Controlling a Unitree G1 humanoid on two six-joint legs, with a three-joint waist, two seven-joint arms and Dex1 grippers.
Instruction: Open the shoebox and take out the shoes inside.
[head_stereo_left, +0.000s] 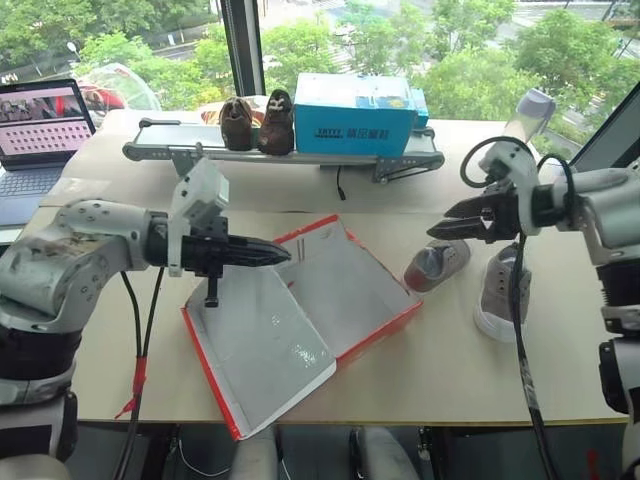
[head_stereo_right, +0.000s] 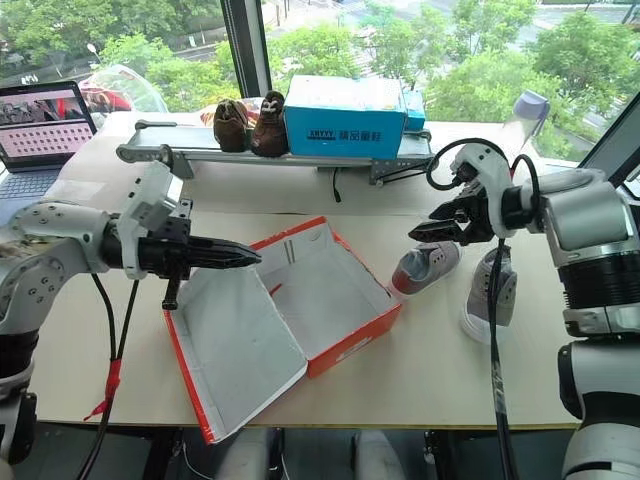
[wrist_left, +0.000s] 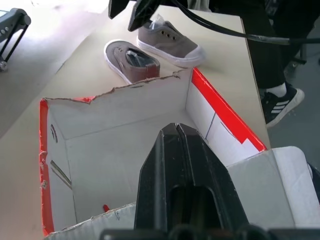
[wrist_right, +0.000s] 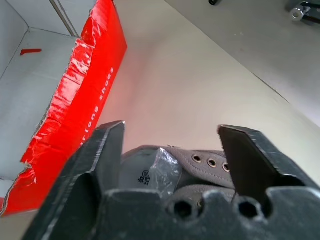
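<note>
My right gripper (head_stereo_right: 418, 234) spread wide, empty, hanging just above small grey sneaker with pinkish sole (head_stereo_right: 425, 268) on beige table (head_stereo_right: 420, 370); second grey sneaker (head_stereo_right: 489, 292) beside it. Both out; flat red cardboard shoebox (head_stereo_right: 345, 345) open, empty, grey-white inside. Judgement: lift straight up, avoid snagging shoe. My left gripper (head_stereo_right: 245, 257) pinched shut, empty, over lid. Free table beyond shoes; near edge close to sneaker toe.

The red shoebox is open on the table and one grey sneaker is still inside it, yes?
No. The shoebox is open but holds nothing; both grey sneakers lie on the table beside it, as the left eye view shows.
</note>
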